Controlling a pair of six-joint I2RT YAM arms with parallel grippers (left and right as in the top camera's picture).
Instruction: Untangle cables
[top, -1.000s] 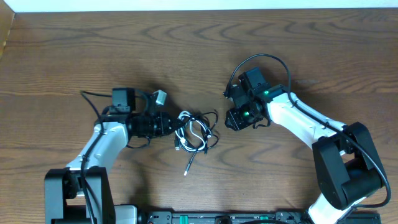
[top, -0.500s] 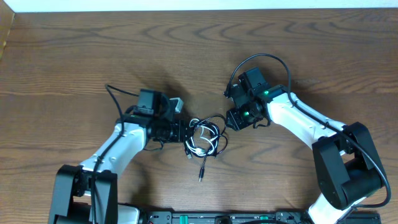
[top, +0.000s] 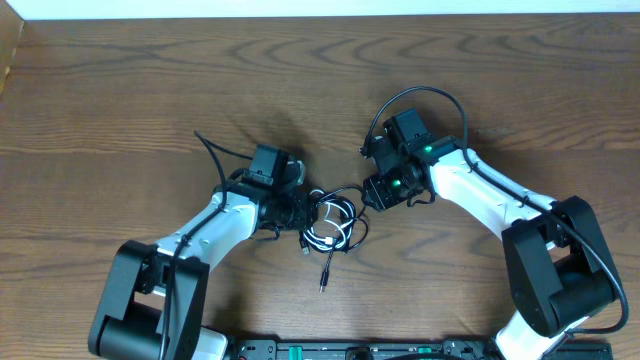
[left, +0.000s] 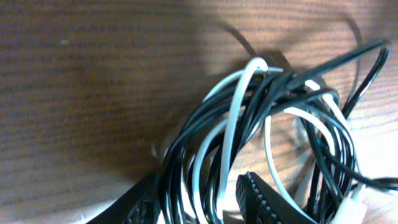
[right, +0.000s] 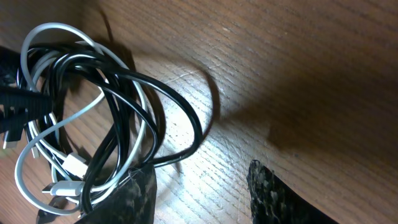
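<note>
Counter (top: 120, 80): dark brown wood grain. The cables lie near its middle, a little toward the near edge, between the two arms.
Black cable (right: 197, 132): the longer one, wound in several overlapping loops. One wide loop bulges out to the right of the bundle. A loose tail runs toward the near edge and ends in a small straight plug (top: 323, 283) lying alone on the wood.
White cable (left: 235, 118): thinner loops threaded through the black ones, crossing over and under them, so the two form one knot. Its small white plug ends (right: 74, 165) lie at the near side of the bundle, touching the black strands.
Tangle: not separated. The black and white strands touch at many points, and I cannot tell which one lies on top overall.
Left gripper (left: 199, 180): low over the left side of the bundle, pointing right. The fingers are parted, with a sheaf of black and white strands passing up between them. A gap shows beside the right finger, so the strands look released rather than pinched.
Right gripper (right: 199, 171): at the right side of the bundle, pointing left and near. The jaws are spread, with bare wood between them, grasping nothing. The wide black loop reaches just to the tip of one finger (right: 134, 199). The other finger is well clear of it.
Arms: both reach in from the near corners, their tips close together on either side of the cables.
</note>
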